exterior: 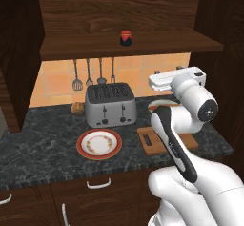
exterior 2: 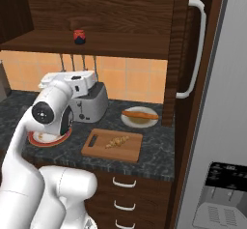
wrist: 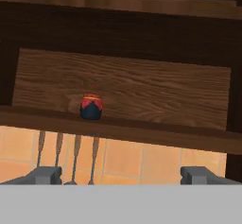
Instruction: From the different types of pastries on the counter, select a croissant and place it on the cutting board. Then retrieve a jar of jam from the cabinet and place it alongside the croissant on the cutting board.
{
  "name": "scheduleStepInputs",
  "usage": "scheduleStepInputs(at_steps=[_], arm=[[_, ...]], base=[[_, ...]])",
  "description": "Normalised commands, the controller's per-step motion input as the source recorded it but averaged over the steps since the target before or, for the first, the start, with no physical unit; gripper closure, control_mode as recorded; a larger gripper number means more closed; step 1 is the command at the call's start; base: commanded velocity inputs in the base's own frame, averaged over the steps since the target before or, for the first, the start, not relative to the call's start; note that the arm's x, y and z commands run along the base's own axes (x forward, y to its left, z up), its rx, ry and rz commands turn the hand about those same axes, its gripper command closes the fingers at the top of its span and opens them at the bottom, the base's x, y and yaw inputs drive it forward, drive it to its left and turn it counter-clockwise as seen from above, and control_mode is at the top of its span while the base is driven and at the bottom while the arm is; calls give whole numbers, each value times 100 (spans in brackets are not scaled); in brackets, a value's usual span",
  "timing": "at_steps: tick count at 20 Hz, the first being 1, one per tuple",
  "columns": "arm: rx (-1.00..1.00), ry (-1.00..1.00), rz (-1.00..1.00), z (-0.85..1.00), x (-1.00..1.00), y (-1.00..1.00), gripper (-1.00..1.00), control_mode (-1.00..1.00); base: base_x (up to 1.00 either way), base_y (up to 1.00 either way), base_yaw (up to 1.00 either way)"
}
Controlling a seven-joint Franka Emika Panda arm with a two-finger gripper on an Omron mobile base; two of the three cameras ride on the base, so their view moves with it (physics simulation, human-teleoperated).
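Fingers (wrist: 121, 175): nearest the hand camera; two small dark grey tips standing wide apart with nothing between them, aimed up at the shelf. Judged a pre-grasp spread for a squat round target.
Cabinet (exterior: 119, 10): dark brown wood with bold horizontal grain; its open shelf runs across at about head height over the table.
Table (exterior: 43, 144): dark grey-black marbled stone, polished, over wooden drawers with white handles.
Toaster (exterior: 110, 105): boxy brushed metal, slots on top, standing at the back against the orange tiles.
Cutting board (exterior 2: 113, 145): flat light-brown wooden rectangle, dark slot handle at its left end in the right base view, lying near the table's front edge, within easy reach.
Plate (exterior: 99, 143): round, red-rimmed, pale centre, just in front of the toaster.
Long pastry (exterior 2: 139, 113): orange-brown stick lying across a pale dish behind the board.
Croissant (exterior 2: 116, 141): small, golden-brown, flaky; lies near the board's middle, so the first half of the task looks done, with bare wood left beside it for the jar.
Bun (exterior: 77, 107): small brown lump at the toaster's left.
Jar of jam (wrist: 91, 106): squat, dark body, red lid; upright on the shelf near its front lip, well apart from the fingers.
Next step, judged: advance to the shelf and straddle the jar.
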Motion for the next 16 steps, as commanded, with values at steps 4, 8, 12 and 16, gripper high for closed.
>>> scheduleStepInputs(at_steps=[4,8,12,16], arm=[[-8,13,0,96,-13,7,-100,-100],[-6,18,0,98,-23,3,-100,-100],[-3,16,0,58,-6,7,-100,-100],[0,5,0,8,13,3,-100,-100]], base=[[0,0,0],[0,0,0],[0,0,0],[0,0,0]])
